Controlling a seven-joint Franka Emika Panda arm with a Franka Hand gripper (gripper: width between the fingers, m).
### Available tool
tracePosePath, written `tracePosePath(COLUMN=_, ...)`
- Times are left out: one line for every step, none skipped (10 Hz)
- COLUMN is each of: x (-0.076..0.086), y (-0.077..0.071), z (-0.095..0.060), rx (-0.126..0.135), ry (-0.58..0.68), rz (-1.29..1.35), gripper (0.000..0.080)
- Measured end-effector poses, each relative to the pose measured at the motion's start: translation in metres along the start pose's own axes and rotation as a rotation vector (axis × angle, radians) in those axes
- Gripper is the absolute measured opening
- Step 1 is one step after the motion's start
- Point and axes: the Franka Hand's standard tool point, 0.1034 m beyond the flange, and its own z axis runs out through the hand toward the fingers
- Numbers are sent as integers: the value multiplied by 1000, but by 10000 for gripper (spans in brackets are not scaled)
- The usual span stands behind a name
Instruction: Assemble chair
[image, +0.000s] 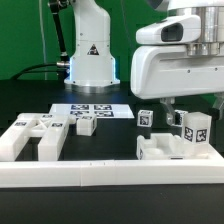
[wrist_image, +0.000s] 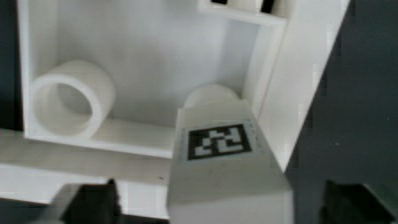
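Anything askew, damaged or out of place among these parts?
Nothing stands out. The chair parts lie loose on the table, none visibly broken. The gripper sits open astride a tagged piece next to a frame part. Finer detail is too blurred to judge.

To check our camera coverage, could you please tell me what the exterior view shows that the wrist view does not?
Only the exterior view shows the robot base, the marker board and the loose chair parts at its left. The wrist view shows a round ring inside a white frame part. Both show the tagged piece under the tool; the tool does not grip it yet.
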Motion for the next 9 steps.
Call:
tracePosePath(x=0, y=0, z=0, rx=0, ry=0, rz=0, gripper=410)
tracePosePath(x=0, y=0, z=0, rx=0, ry=0, rz=19, gripper=410)
tracePosePath(x=0, y=0, z=0, rx=0, ry=0, rz=25, gripper=289)
tracePosePath(x=0, y=0, z=0, rx=0, ry=0, rz=53, gripper=289)
tracePosePath(x=0, y=0, z=0, rx=1, ry=0, rz=120, gripper=289)
tracePosePath(x=0, y=0, z=0, rx=2, ry=0, rz=205, gripper=289)
tracePosePath(x=0, y=0, z=0, rx=2, ry=0, rz=263, gripper=289)
tracePosePath(x=0, y=-1, z=0, rx=4, ry=1, rz=346, gripper=289)
tracePosePath(x=0, y=-1, z=0, rx=3, ry=1, rz=460, gripper=289)
